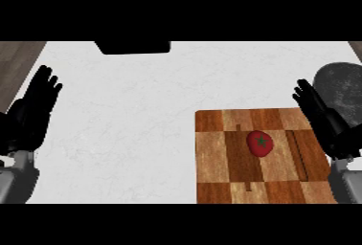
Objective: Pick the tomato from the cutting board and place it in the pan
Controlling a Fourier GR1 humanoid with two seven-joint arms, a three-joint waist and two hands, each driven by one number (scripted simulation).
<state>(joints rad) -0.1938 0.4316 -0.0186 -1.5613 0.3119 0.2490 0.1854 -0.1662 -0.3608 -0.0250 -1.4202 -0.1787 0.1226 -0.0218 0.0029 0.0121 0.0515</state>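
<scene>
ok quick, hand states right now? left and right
Left hand: open, holding nothing.
Right hand: open, holding nothing; the tomato lies on the cutting board.

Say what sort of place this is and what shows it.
Most likely a kitchen counter: a wooden cutting board with a tomato on it lies on a white worktop, and a dark pan sits at the right.
</scene>
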